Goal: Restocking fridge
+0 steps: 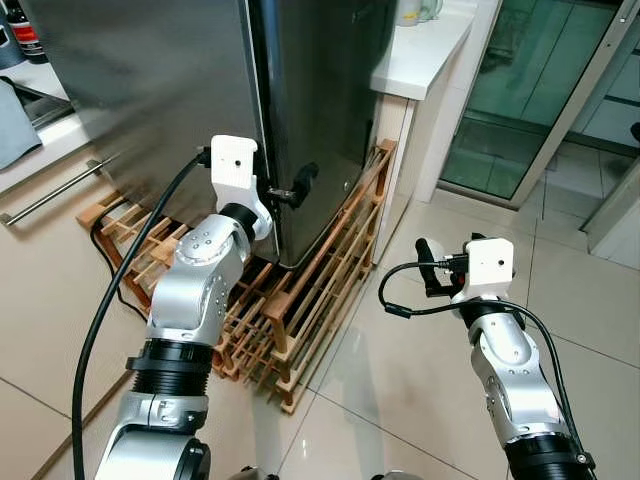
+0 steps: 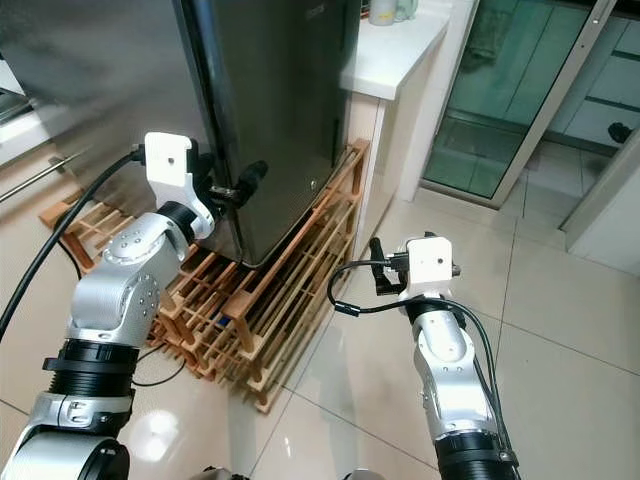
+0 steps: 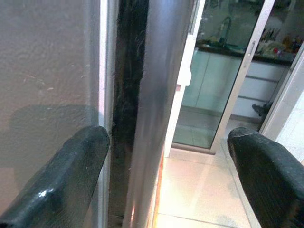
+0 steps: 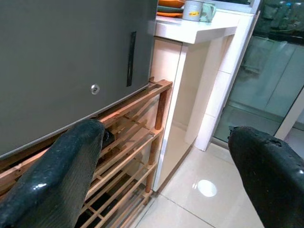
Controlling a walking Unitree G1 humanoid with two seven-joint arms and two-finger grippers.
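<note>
The steel fridge [image 1: 140,80] stands on a low wooden rack [image 1: 320,280], door closed, its dark side [image 1: 320,100] turned toward me. My left gripper [image 1: 292,190] is open at the fridge's lower front corner. In the left wrist view one finger [image 3: 61,180] lies against the fridge's side wall and the other finger [image 3: 266,175] hangs off in free air, with the black door seam [image 3: 126,118] between them. My right gripper [image 1: 428,268] is open and holds nothing, low over the floor to the right of the rack. Its fingers [image 4: 52,175] point past the fridge, toward the end of the white counter.
A white counter [image 1: 420,55] with cups and dishes adjoins the fridge's far right. A glass sliding door [image 1: 540,90] lies beyond it. At the left is a cabinet with a long bar handle [image 1: 50,195]. A black cable [image 1: 110,300] trails over glossy floor tiles [image 1: 400,400].
</note>
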